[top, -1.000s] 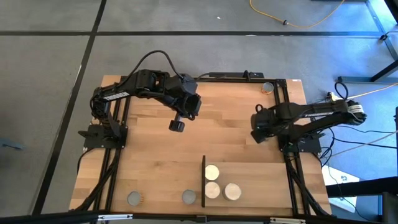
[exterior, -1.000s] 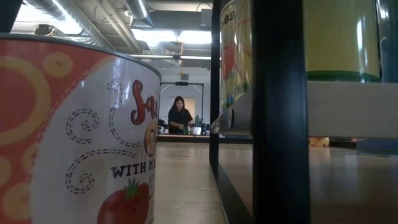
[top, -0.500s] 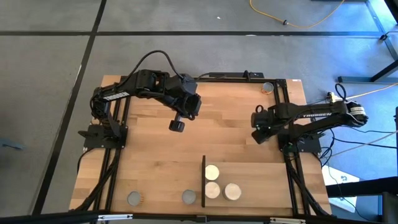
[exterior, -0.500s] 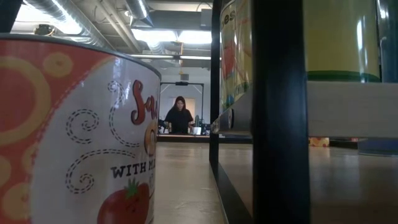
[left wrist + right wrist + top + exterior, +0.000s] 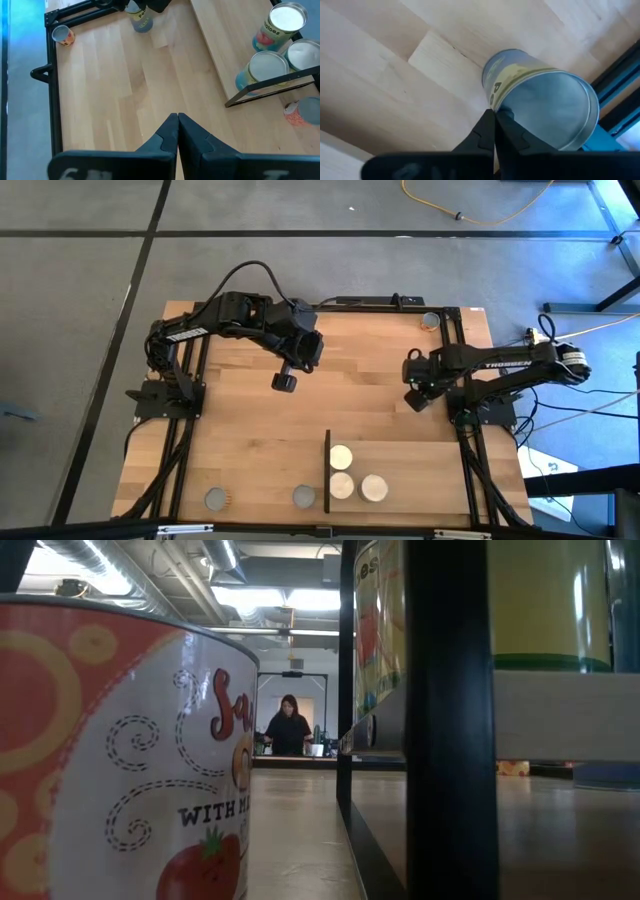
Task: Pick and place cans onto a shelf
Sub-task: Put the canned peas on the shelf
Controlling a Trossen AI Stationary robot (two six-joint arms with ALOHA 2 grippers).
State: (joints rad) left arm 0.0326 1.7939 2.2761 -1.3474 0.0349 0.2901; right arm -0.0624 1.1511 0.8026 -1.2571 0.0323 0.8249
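Note:
The shelf [image 5: 420, 470] lies at the table's near right, its black upright [image 5: 328, 470] on its left side. Three cream-topped cans [image 5: 342, 485] stand on it and also show in the left wrist view [image 5: 267, 65]. Two grey-topped cans [image 5: 216, 500] [image 5: 304, 497] stand at the near edge, left of the shelf. My right gripper [image 5: 414, 398] is shut just above a grey-topped can with a blue and yellow label [image 5: 540, 105], which stands on the table [image 5: 140, 20]. My left gripper [image 5: 285, 382] is shut and empty above the table's middle. My right gripper's shut fingertips [image 5: 495, 120] stand at the rim of the blue and yellow can's top, coming from above. I cannot tell whether they touch it. The can stands upright on the table.
One more can [image 5: 431, 321] stands in the far right corner. In the low view a red tomato can [image 5: 120, 760] and the shelf's upright [image 5: 450, 720] fill the foreground. A person [image 5: 288, 725] stands far behind the table. Bare wood lies between the arms.
My right arm's forearm has shifted a little, while its gripper stays over the same spot by the can. The person in the room behind has moved slightly.

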